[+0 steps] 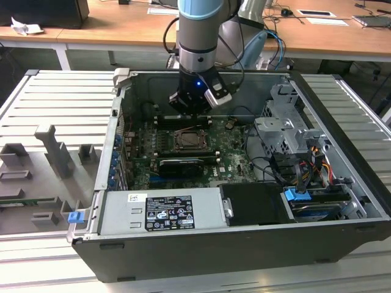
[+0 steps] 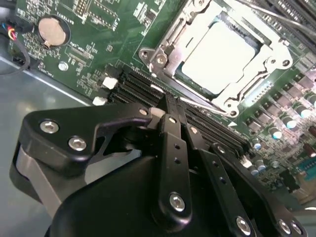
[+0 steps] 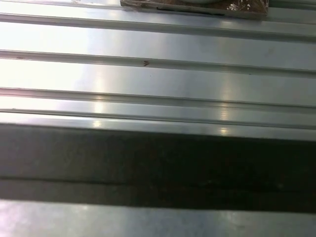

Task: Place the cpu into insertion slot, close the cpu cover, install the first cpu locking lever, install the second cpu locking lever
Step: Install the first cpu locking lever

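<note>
In the exterior view my gripper (image 1: 193, 113) hangs inside the open computer case, just behind the insertion slot (image 1: 191, 141) on the green board. The second wrist view shows the cpu (image 2: 219, 55), pale and square, lying flat in the insertion slot (image 2: 170, 34). The silver cpu cover (image 2: 247, 96) lies down around it, framing its face. A thin metal lever rod (image 2: 276, 19) runs along the socket's far side. My gripper (image 2: 169, 104) is shut with nothing between its black fingers, its tips over the memory slots beside the socket and apart from the cover.
A long black card (image 1: 178, 166) lies in front of the socket. A grey power supply (image 1: 162, 210) sits at the case front, with drive cages and cables (image 1: 293, 146) on the exterior view's right. The first wrist view shows the ribbed metal table (image 3: 158, 74) and a dark case edge (image 3: 158, 168).
</note>
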Tool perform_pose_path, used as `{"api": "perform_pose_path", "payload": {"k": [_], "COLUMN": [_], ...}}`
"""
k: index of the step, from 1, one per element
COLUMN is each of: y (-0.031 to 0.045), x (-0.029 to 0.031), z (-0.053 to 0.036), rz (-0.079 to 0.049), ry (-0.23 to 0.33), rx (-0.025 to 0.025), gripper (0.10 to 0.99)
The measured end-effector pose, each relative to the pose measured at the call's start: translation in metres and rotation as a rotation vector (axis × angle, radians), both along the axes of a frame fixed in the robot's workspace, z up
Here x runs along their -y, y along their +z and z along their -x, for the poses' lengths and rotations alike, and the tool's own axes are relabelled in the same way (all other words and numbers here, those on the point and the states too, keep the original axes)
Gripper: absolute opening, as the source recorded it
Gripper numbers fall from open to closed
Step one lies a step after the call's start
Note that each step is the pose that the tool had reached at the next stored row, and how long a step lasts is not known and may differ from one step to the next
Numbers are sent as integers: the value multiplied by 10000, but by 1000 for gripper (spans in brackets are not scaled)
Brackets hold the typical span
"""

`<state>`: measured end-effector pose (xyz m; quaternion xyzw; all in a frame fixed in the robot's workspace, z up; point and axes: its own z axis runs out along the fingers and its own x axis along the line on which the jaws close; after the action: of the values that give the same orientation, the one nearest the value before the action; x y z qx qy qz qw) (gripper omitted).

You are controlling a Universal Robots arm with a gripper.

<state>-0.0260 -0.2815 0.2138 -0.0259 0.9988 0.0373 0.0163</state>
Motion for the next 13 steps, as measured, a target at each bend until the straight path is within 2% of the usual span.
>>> {"api": "perform_pose_path", "payload": {"k": [7, 13], "y": [-76, -95], "x": [0, 1], "z": [-39, -41], "rz": [5, 35], "ry": [-2, -17], "rx": [1, -3], "gripper": [106, 106]}}
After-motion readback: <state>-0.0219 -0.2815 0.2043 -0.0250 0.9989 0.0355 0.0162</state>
